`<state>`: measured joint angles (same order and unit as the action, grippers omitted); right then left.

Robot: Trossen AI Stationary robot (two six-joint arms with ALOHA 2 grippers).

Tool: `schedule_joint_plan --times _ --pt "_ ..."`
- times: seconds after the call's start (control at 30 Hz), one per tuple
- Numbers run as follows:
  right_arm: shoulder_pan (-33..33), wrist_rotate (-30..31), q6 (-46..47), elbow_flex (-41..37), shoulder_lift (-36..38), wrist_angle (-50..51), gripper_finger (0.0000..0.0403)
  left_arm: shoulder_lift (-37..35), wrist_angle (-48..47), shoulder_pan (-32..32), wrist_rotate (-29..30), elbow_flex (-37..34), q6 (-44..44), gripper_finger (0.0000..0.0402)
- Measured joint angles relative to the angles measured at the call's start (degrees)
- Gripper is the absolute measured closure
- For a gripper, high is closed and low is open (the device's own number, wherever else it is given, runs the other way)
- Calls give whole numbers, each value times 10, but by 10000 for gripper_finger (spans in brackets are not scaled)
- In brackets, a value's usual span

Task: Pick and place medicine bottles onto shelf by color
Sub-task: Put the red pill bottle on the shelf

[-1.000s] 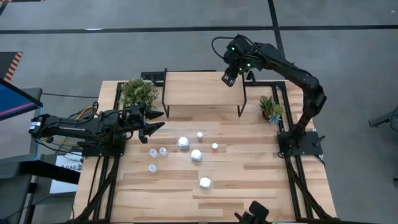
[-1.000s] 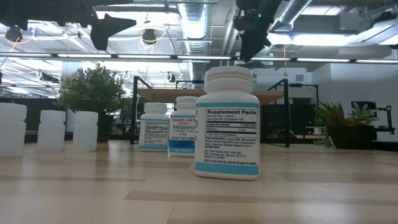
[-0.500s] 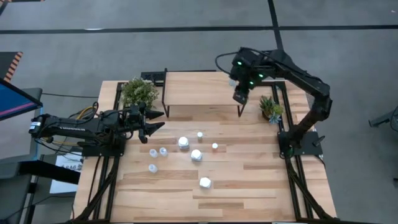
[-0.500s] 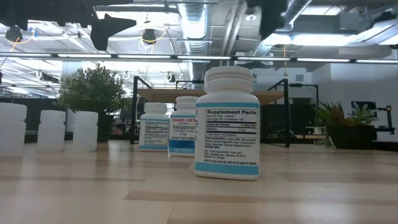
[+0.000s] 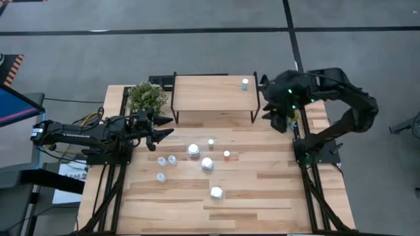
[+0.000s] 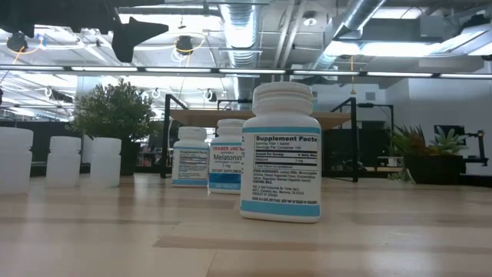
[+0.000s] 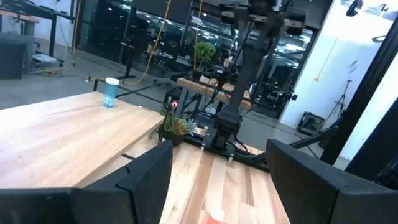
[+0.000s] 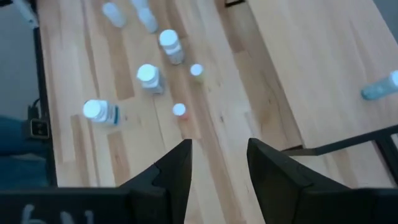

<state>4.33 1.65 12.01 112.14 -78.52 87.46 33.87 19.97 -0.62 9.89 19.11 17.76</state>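
A grey workshop floor surrounds the plank table (image 5: 262, 190), and the low view looks past it into an open room with ceiling ducts and strip lights. The shelf (image 5: 210, 95) stands at the table's 12 o'clock edge, with a leafy plant (image 5: 146, 96) at its 9 o'clock side.

One pale-blue bottle (image 5: 245, 83) now stands upright on the shelf board, near the corner toward 1 o'clock. A second ago the right arm was over that corner; since then the right gripper (image 5: 281, 122) has swung away toward 3 o'clock and now hangs beyond the shelf's frame, over the small plant at the table's edge. Its wrist view shows the fingers (image 8: 174, 171) apart with nothing between them, and the blue bottle (image 8: 380, 87) left behind on the board. That reads as one placement finished and the arm free for another pick.

The rest has not moved. Three chunky white bottles (image 5: 207, 163) run in a slanting line at mid-table; two tiny bottles sit toward 1 o'clock of them, the red-bodied one (image 5: 226, 154) nearer the right arm. Three small pale bottles (image 5: 161, 160) cluster toward 9 o'clock.

The left gripper (image 5: 159, 128) waits at 9 o'clock beside the leafy plant, its fingers (image 7: 146, 177) spread wide and empty, exactly as before.
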Motion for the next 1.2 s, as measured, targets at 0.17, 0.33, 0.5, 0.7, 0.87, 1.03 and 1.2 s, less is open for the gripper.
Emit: schedule_joint_plan --times 0.17,0.33,0.5,0.7,0.87,1.03,1.2 --pt "-61 46 -2 -25 19 -5 234 0 0 0 0 0 0 156" --pt "-95 90 37 -183 110 -118 241 0 0 0 0 0 0 156" --pt "-104 90 123 -384 212 -297 246 0 0 0 0 0 0 156" --pt "-120 90 214 -549 257 -518 235 0 0 0 0 0 0 156" --pt "-130 89 224 -611 235 -646 199 0 0 0 0 0 0 156" --pt "-130 88 225 -616 179 -646 147 0 0 0 -1 0 0 156" --pt "-130 68 176 -617 110 -669 119 0 -13 0 -5 0 -2 156"
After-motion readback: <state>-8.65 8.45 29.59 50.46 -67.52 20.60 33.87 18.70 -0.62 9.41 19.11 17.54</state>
